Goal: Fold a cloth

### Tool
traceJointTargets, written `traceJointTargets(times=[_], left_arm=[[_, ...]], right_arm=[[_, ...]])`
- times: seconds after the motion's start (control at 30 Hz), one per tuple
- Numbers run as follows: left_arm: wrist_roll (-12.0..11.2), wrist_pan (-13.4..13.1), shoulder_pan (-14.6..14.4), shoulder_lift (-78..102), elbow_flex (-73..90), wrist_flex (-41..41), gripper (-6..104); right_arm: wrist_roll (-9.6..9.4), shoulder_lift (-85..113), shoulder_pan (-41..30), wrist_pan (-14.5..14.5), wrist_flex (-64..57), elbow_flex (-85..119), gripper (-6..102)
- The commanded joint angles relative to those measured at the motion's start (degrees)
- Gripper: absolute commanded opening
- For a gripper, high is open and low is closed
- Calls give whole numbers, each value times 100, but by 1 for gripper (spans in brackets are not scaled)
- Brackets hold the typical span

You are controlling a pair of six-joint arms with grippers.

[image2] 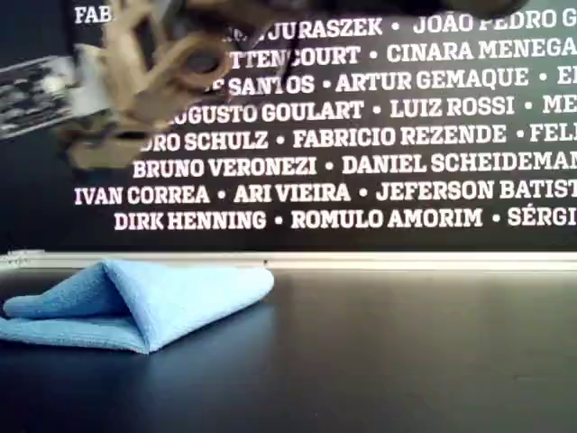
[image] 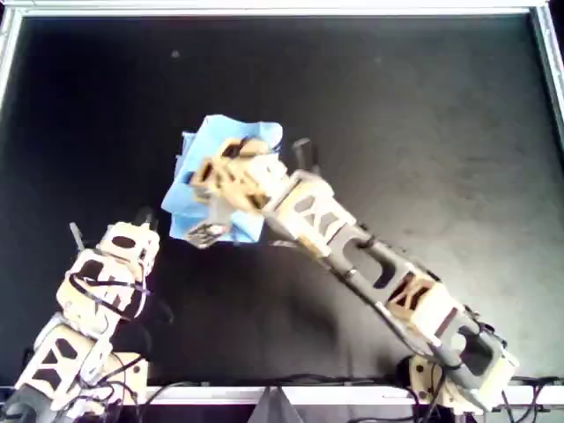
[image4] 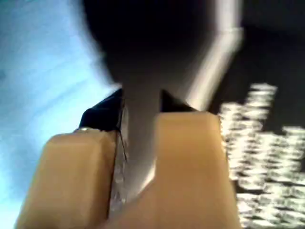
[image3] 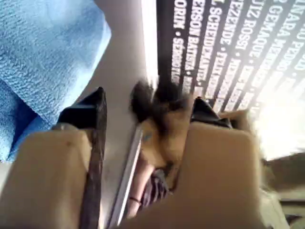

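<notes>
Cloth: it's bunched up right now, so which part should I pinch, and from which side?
Probably the rounded corner at the exterior view's right, taken from above. The cloth lies doubled over, humped at that view's left, and thins out toward this corner, whose edge sits free on the table with bare surface beside it.

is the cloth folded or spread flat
Folded: the cloth lies doubled over in layers in the exterior view, bunched rather than spread.

cloth (image2: 144, 302) at exterior view's left
</notes>
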Motion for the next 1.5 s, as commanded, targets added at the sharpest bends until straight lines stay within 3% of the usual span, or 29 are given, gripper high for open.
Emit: traceJointTargets(times=[0.0, 0.07, 0.23, 0.47, 0.53, 0.77, 0.93, 1.13, 1.23, 1.37, 1.47], left_arm=[[26, -18, -53, 105, -62, -18, 62], [26, -18, -53, 105, -62, -18, 62], [26, -26, -53, 105, -62, -18, 62], [35, -35, -35, 105, -62, -18, 62], [35, -35, 97, 105, -62, -18, 62], [35, -26, 809, 105, -62, -18, 62], [26, -26, 853, 105, -70, -18, 58], [-35, -26, 853, 105, -167, -18, 36], [18, -26, 853, 105, -176, -18, 23], [26, -26, 861, 105, -158, -18, 7], [26, -26, 914, 105, -167, -18, -1]], right_arm=[[-18, 949, -378, -70, 1248, -457, 0], [53, 1283, -686, -70, 1837, -457, -4], [62, 2566, -1389, -70, 2725, -308, 1], [70, 5159, -2021, 26, 2856, -158, 1], [70, 5994, -2338, 26, 2856, 290, 1], [70, 8745, -3806, 26, 2760, 3322, 1], [18, 10705, -4157, 35, 2435, 5739, 1], [-35, 13535, -4166, 88, 905, 9316, 1], [-35, 14599, -4166, 466, -79, 11320, 1], [-35, 14599, -4166, 1503, -1116, 13131, 1], [-35, 14555, -4148, 2030, -1898, 14036, 2]])
